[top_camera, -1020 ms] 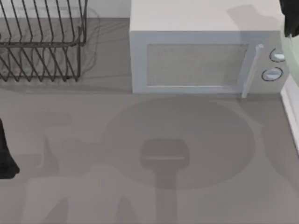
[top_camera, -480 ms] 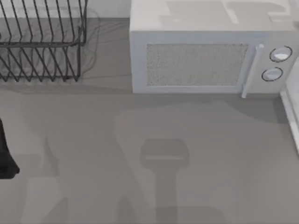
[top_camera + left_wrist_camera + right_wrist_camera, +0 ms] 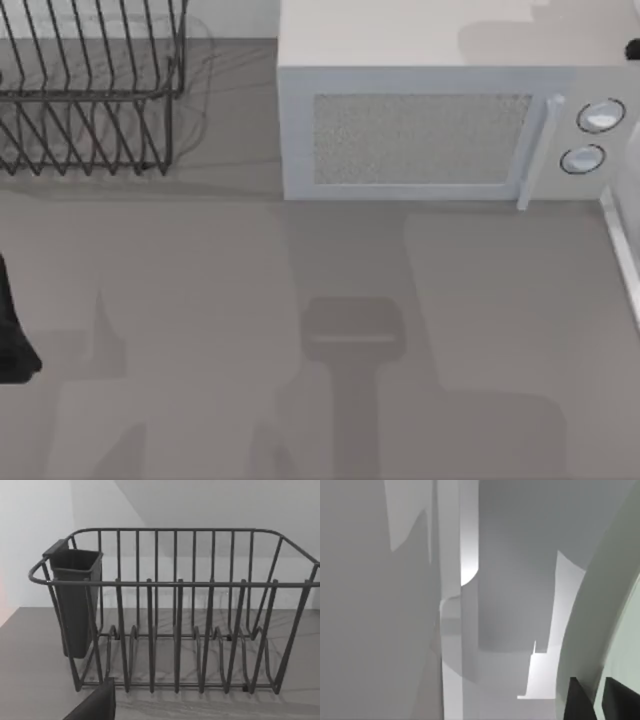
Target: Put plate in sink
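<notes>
Shadow of the round disc has gone from the counter before the grey-white boxy microwave [image 3: 440, 130]. My right gripper [image 3: 594, 700], fingers clamped on the pale mint-green plate [image 3: 620, 645], has carried it beyond the microwave's knob end, toward the white-rimmed sink [image 3: 622, 255].

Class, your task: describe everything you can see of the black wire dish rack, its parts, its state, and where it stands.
The dish rack is made of thin dark wire, seemingly metal: a rounded top rail, upright bars all round, and a row of looped dividers along its floor. A dark rectangular cup holder hangs inside one end. No dishes are in it. It stands upright on the grey counter, at the far left in the top view, apart from the microwave to its right. Nothing else touches it.
</notes>
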